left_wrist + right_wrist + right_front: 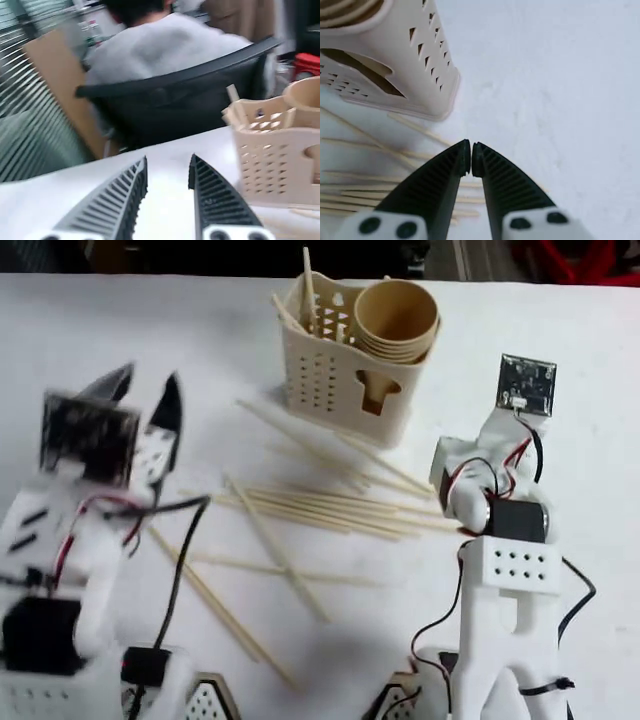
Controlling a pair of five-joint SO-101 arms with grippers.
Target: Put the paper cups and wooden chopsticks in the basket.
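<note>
White table [100, 320] bears scattered chopsticks [330, 510] beside basket [330, 385].

A: What does it all sit on?
B: A white table [90, 330], evenly lit, with soft shadows on it.
A: And past the far edge?
B: A black office chair [175, 95] stands close to it, its curved backrest towards the table. A brown cardboard panel [57, 80] stands upright on one side of the chair, with pale slatted window blinds [25, 140] next to it. On the other side is something red [307, 62], too blurred to tell
</note>
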